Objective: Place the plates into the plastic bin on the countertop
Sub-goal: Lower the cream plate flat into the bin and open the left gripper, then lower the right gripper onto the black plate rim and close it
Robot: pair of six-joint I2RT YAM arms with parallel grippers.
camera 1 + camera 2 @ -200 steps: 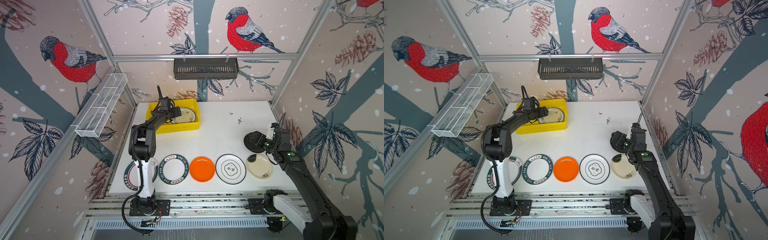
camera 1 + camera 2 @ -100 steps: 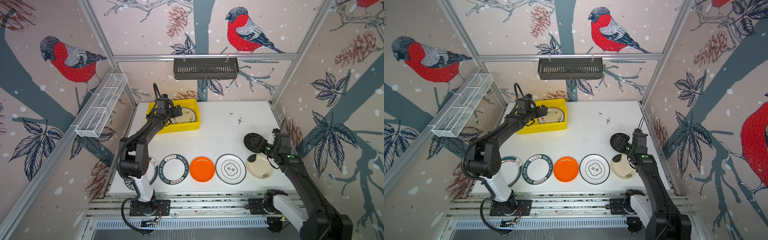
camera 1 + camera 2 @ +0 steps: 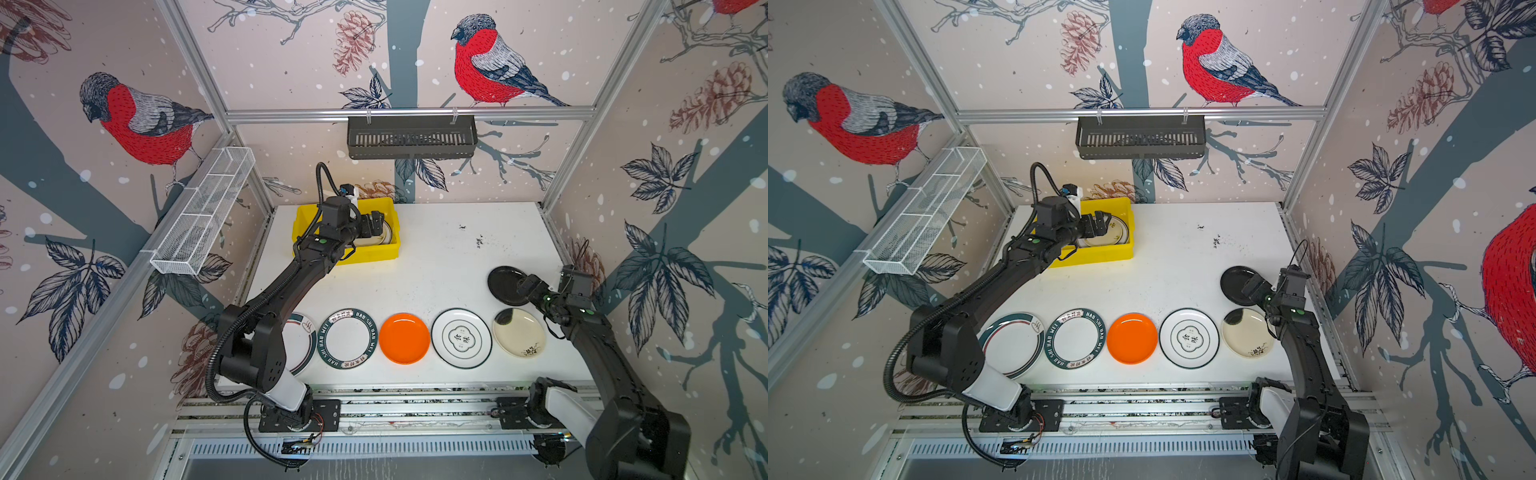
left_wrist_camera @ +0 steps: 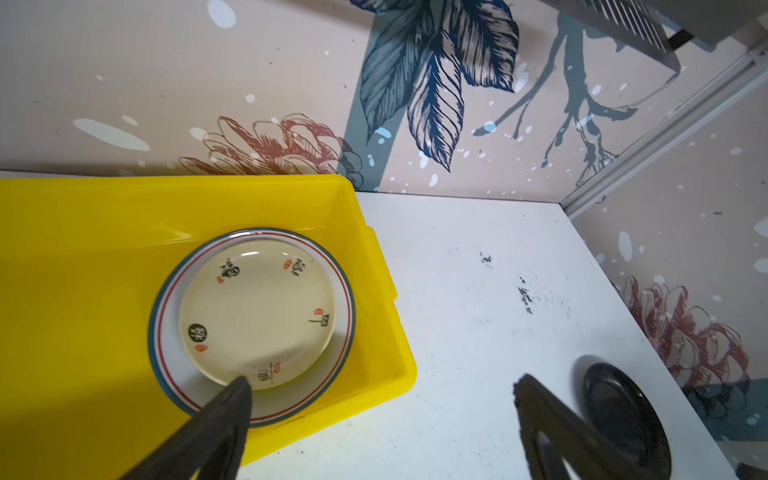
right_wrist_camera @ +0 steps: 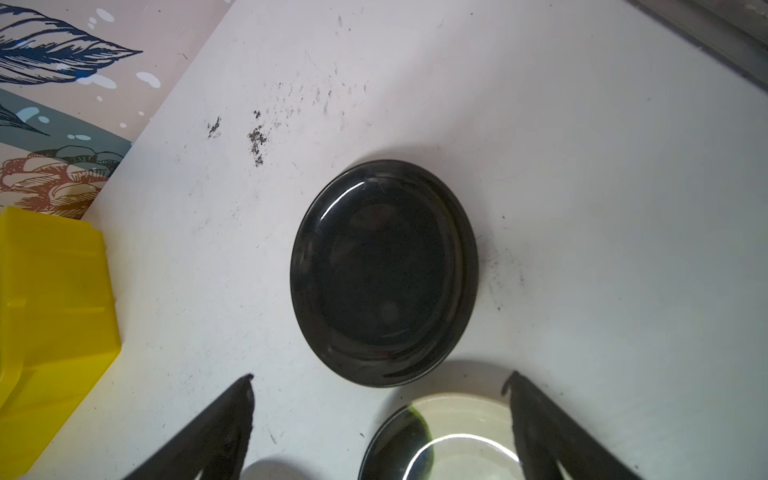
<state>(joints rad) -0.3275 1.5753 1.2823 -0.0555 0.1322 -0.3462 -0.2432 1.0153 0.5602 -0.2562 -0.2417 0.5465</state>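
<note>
The yellow plastic bin [image 3: 374, 254] [image 4: 83, 249] stands at the countertop's [image 3: 436, 257] back left. In it a cream plate [image 4: 257, 307] rests on a teal-rimmed one [image 4: 340, 353]. My left gripper [image 3: 376, 222] [image 4: 382, 382] hovers open and empty above the bin's right end. My right gripper [image 3: 525, 286] [image 5: 381, 377] is open and empty, between the black plate [image 3: 505, 284] [image 5: 382, 274] and a cream plate [image 3: 518, 332] [image 5: 457, 436]. Along the front lie a white plate with characters [image 3: 461, 337], an orange one [image 3: 404, 338], a green-lettered one [image 3: 347, 338] and a teal-banded one [image 3: 1013, 345], which my left arm partly hides.
A black slotted basket [image 3: 411, 137] hangs on the back rail and a white wire-mesh basket [image 3: 203, 212] on the left wall. Aluminium rails [image 3: 415, 403] run along the front edge. Dark specks [image 3: 480, 241] mark the bare tabletop between bin and black plate.
My left arm's elbow has swung down toward the front left while its gripper stays over the bin. My right gripper has drawn back from over the black plate toward the front.
</note>
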